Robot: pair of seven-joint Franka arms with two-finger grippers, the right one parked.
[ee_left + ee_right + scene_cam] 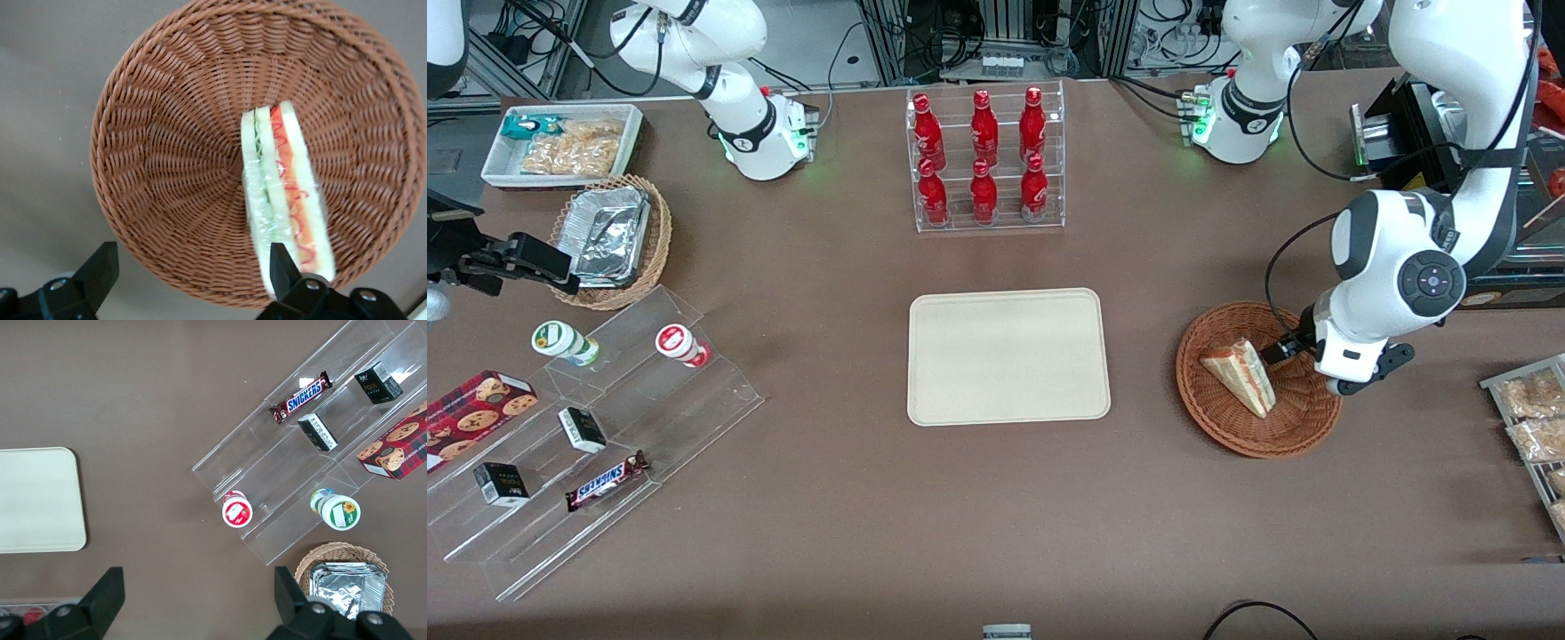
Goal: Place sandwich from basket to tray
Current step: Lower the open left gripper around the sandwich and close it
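Gripper (190,280) hangs low over the basket (167,167), fingers spread wide, nothing held. One fingertip (280,263) sits right at the sandwich (283,193) edge, the other out past the basket rim, so the jaws look offset, not yet straddling the wedge. Sandwich stands on edge inside the basket, filling layers up, which probably suits a pinch across the bread faces. Tray (1009,356) lies bare mid-table, toward the parked arm's end from the basket, well apart. Likely pre-grasp alignment.
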